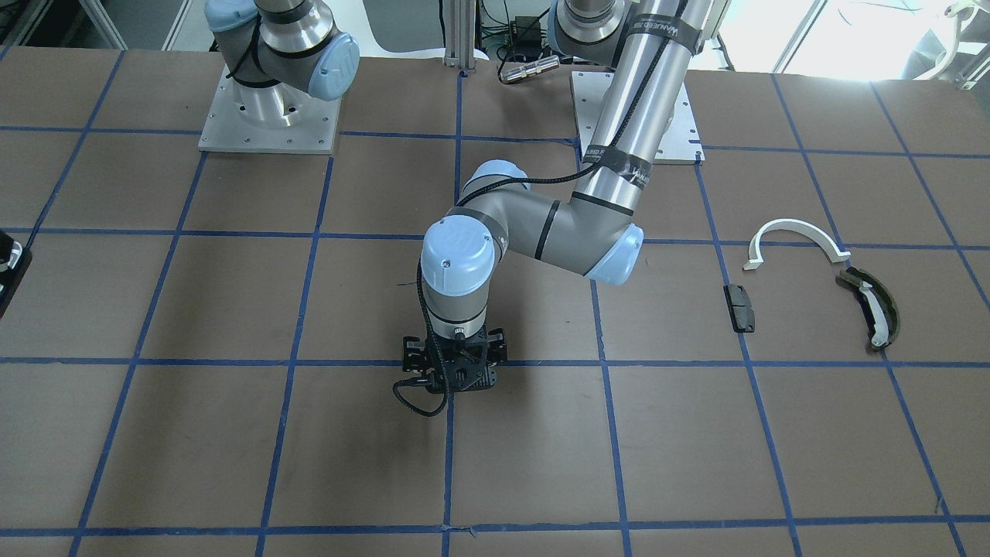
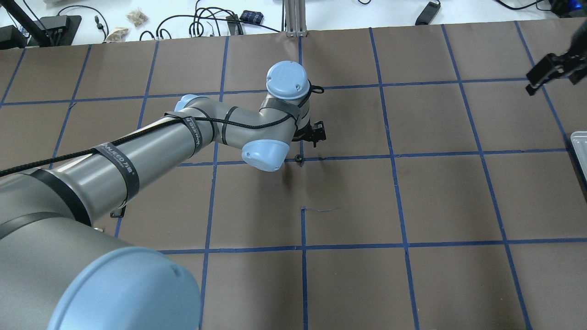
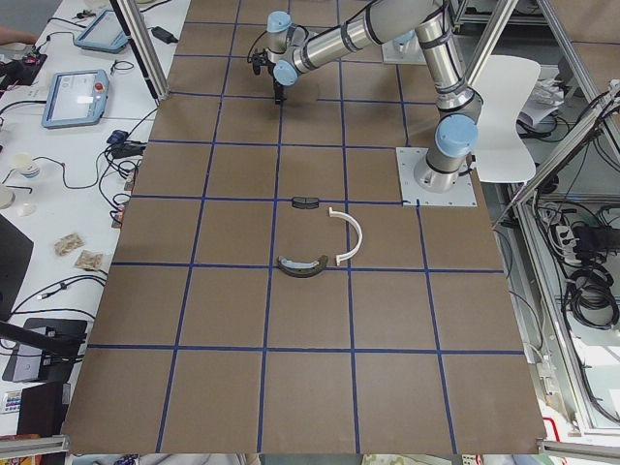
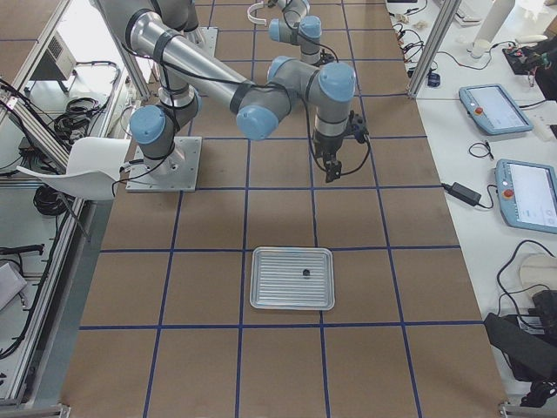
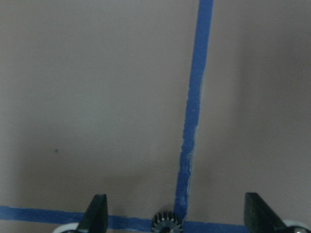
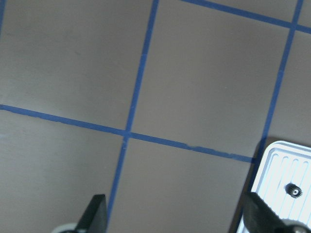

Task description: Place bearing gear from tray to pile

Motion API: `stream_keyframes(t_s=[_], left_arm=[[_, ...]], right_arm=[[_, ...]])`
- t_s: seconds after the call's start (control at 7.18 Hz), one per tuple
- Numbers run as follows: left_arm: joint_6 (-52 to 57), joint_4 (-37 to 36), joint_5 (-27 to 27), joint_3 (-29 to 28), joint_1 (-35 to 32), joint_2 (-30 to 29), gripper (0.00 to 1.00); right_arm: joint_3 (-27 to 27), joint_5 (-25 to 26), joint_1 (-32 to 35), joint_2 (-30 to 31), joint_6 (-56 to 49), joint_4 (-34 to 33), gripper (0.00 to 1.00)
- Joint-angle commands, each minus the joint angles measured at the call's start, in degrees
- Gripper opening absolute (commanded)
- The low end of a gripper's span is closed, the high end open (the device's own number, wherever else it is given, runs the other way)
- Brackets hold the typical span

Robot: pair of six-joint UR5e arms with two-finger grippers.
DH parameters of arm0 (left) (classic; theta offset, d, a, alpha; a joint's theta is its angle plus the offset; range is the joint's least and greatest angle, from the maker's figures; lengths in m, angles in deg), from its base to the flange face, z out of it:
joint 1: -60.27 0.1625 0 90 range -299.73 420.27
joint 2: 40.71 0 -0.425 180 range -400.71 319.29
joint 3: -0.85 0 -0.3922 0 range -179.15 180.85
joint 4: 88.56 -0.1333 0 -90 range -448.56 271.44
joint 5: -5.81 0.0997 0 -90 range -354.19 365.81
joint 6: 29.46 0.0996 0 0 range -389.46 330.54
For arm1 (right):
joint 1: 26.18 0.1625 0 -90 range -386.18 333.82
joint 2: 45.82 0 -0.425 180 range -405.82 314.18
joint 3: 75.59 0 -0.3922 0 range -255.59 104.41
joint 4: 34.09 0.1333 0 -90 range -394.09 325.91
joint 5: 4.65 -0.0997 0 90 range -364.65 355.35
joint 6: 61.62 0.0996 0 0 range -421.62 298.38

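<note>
A small dark bearing gear [image 6: 293, 190] lies in the pale silver tray [image 6: 274, 165], also seen in the exterior right view [image 4: 306, 273]. A second gear [image 5: 166, 224] lies on a blue tape crossing on the table [image 2: 299, 159]. My left gripper [image 5: 177, 218] is open and hovers just over this gear, which sits between the fingers without touching them. My right gripper [image 6: 177, 216] is open and empty, above the table beside the tray's corner. The pile lies far off: a white half-ring [image 1: 797, 236], an olive curved piece [image 1: 870, 305] and a black block [image 1: 739, 307].
The brown table is marked with a blue tape grid. The tray [image 2: 580, 146] is at the overhead view's right edge, and the right gripper [image 2: 550, 73] hangs beyond it. Both arm bases stand on metal plates [image 1: 267, 128]. Cables and pendants lie past the table's far edge.
</note>
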Motion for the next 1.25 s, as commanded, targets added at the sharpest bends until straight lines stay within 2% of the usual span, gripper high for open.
stream_keyframes(t_s=[0.0,0.14,0.28,0.42,0.56,0.7,0.97,1.11], left_arm=[[0.56,0.56,0.27,0.16,-0.61,0.61,0.75],[0.74,1.09,0.18,0.25,-0.43,0.97,0.34],[1.00,1.53,0.18,0.08,-0.43,0.19,0.06],[1.09,1.53,0.35,-0.45,-0.43,-0.17,0.00],[1.18,1.71,0.27,-0.80,-0.17,0.09,0.00],[1.44,2.32,0.01,-0.98,1.57,1.05,0.00],[8.26,8.18,0.18,0.43,6.05,5.08,0.00],[13.00,12.04,0.27,0.69,10.69,7.71,0.00]], right_arm=[[-0.03,0.05,-7.20,-8.69,-15.30,-9.73,1.00],[0.24,0.05,-8.69,-11.86,-20.93,-12.22,1.00],[0.24,-0.82,-11.92,-14.76,-25.95,-13.98,1.00],[-0.20,-0.92,-13.61,-17.58,-28.18,-16.35,0.97],[-0.11,-2.48,-15.37,-19.00,-28.98,-17.15,0.95],[-0.11,-3.54,-15.64,-20.06,-30.38,-18.12,0.88],[0.24,-5.48,-15.82,-20.85,-29.96,-18.39,0.84],[0.33,-5.57,-15.82,-21.73,-29.87,-18.74,0.82]])
